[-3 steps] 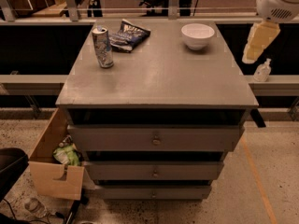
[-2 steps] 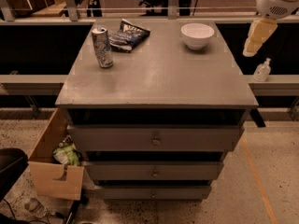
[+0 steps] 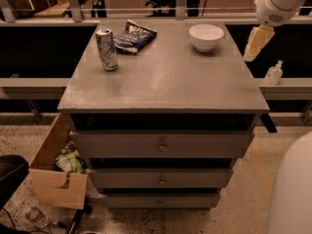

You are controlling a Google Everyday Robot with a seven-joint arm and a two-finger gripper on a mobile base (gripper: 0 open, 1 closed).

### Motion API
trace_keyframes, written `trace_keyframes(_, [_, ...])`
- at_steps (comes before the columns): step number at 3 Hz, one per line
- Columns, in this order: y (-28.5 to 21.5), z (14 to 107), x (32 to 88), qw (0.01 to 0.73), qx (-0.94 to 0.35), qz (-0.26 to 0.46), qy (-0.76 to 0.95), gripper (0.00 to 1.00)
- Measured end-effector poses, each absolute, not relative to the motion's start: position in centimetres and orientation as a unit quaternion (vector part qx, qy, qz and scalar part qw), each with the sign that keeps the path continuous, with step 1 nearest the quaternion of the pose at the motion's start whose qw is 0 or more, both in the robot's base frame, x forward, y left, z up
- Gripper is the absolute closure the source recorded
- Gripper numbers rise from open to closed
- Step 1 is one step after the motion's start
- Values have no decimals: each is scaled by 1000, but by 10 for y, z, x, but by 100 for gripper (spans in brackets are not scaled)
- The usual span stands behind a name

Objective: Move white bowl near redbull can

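The gripper (image 3: 257, 43) is being held right of the white bowl (image 3: 206, 36), off the desk (image 3: 165, 82); whether it is released or clenched cannot be told. The redbull can (image 3: 107, 48) is standing well left of the bowl.

"Where's the gripper?"

"Up at two o'clock from here. The gripper (image 3: 255, 44) is pale yellow and hangs free in the air, pointing down with its tip leaning toward seven o'clock."

"And the arm?"

"The white arm (image 3: 283, 0) comes in from the one o'clock corner. Its rounded wrist end sits just above the gripper."

"Anything lower down?"

"A white curved shell (image 3: 292, 189) at five o'clock, low and close. I can't tell which part of the robot it is."
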State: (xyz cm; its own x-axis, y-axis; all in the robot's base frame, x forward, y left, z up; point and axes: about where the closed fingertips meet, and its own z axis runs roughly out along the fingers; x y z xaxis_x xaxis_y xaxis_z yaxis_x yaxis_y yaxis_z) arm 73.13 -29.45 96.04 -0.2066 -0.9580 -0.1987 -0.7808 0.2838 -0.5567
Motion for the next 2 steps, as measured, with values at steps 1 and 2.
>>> trace_keyframes(1, [-284,950,746,275,-580,-162,750,0])
trace_keyframes(2, [-270,935,765,307,-595,-136,730,0])
